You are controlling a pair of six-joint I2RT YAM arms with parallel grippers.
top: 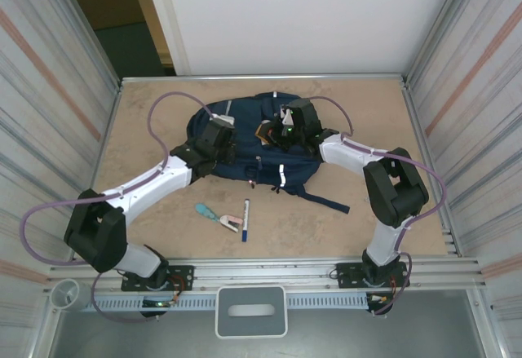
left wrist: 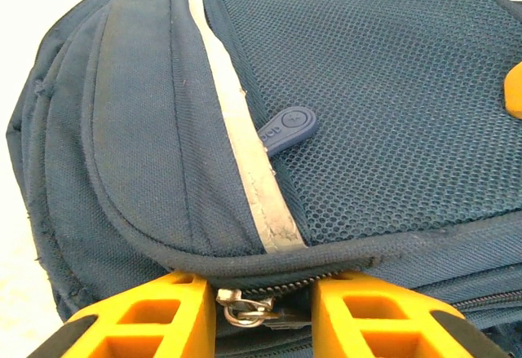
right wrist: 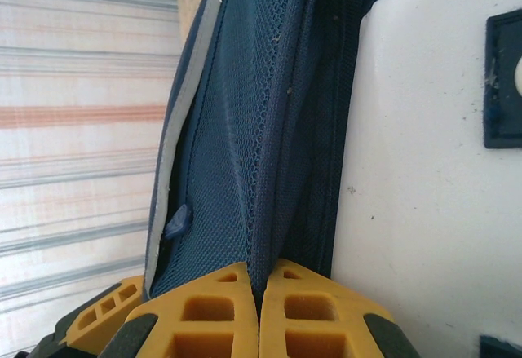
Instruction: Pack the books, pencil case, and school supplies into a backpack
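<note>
Currently, left gripper (left wrist: 265,313) straddles the metal zipper pull (left wrist: 245,307) at the navy blue fabric backpack (left wrist: 367,89) seam, grip unclear; right gripper (right wrist: 259,309) clamps its mesh fold; tan tabletop (top: 163,105) open around.

A white wall (top: 310,15) stands behind the left claw (top: 224,130). Ribbed grey walls (top: 41,89) stand beside it. The table (top: 147,105) is tan.

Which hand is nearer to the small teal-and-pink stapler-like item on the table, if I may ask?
Left. The left hand is at the left side of the navy blue fabric backpack, straight beyond the teal-and-pink stapler-like item; the right hand grips the backpack farther right.
</note>
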